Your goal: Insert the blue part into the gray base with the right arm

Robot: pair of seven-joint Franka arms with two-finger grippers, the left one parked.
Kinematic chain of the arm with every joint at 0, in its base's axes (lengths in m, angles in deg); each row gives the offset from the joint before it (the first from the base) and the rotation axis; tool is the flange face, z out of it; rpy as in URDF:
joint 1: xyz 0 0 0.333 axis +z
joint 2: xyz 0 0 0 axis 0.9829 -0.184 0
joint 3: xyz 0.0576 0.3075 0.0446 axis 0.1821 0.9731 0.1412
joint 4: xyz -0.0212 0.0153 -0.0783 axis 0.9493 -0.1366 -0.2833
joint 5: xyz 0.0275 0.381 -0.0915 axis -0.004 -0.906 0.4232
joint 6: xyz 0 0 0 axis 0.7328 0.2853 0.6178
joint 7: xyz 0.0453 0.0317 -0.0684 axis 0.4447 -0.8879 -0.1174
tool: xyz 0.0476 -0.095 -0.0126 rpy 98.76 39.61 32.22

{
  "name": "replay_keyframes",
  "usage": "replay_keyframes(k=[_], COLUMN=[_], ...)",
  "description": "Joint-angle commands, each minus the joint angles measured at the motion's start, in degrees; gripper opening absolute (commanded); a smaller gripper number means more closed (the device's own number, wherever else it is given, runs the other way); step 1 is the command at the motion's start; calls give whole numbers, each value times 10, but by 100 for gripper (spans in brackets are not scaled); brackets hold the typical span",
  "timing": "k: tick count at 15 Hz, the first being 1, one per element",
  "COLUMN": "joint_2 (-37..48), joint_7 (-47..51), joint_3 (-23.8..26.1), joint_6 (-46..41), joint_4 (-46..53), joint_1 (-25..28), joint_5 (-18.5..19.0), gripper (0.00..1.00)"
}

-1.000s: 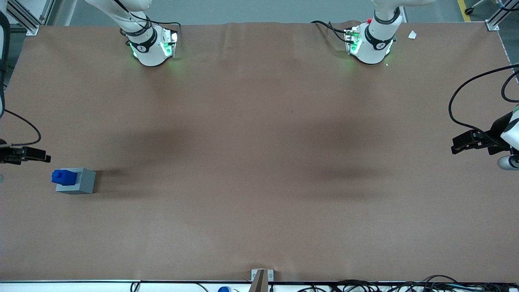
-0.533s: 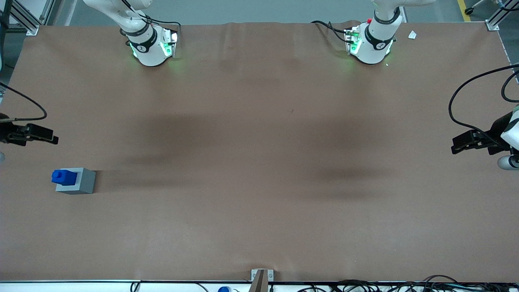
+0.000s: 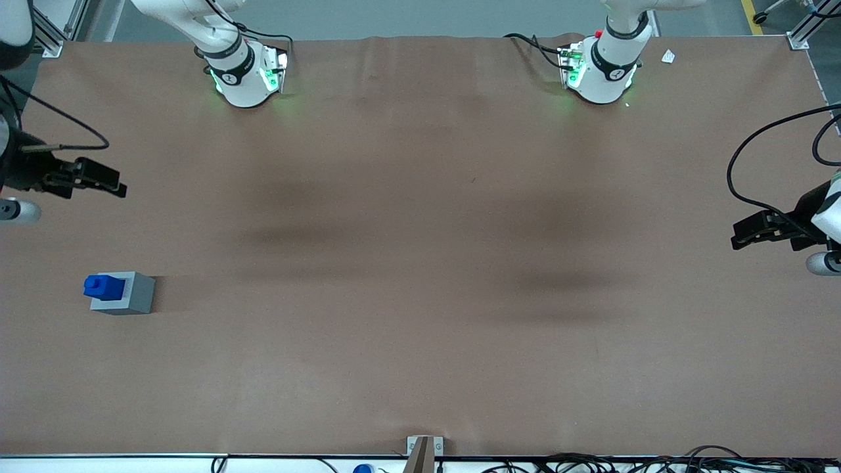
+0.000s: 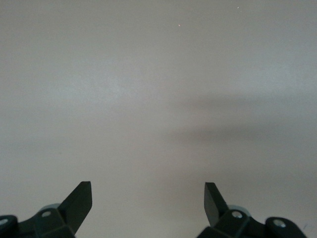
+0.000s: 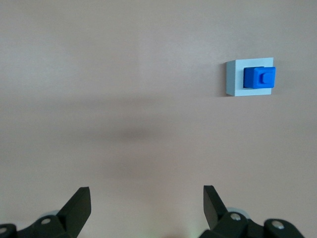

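Observation:
The blue part [image 3: 103, 286] sits in the top of the gray base [image 3: 125, 293] on the brown table, toward the working arm's end. Both also show in the right wrist view, the blue part [image 5: 259, 78] seated in the gray base [image 5: 236, 78]. My right gripper [image 3: 105, 184] is open and empty, raised above the table, farther from the front camera than the base and well apart from it. In the right wrist view the gripper [image 5: 146, 198] shows its two black fingers spread wide with only bare table between them.
The two arm bases [image 3: 243, 72] [image 3: 601, 69] stand at the table's edge farthest from the front camera. A small bracket [image 3: 424, 447] sits at the nearest edge, with cables [image 3: 624, 463] along it. The parked arm's gripper [image 3: 762, 230] hangs at its end.
My right gripper has moved away from the base, farther from the front camera and a little toward the table's middle, staying open. The blue part and gray base have not moved.

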Motion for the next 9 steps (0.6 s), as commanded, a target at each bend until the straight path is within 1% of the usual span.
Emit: replay_keyframes(k=[1, 4, 9], joint_2=[67, 110, 121], joint_7=[19, 16, 12], joint_3=[-2, -3, -5], joint_6=[6, 18, 13], joint_4=[-57, -97, -97], joint_1=[24, 22, 16], joint_5=[16, 17, 17], gripper=[100, 100, 100])
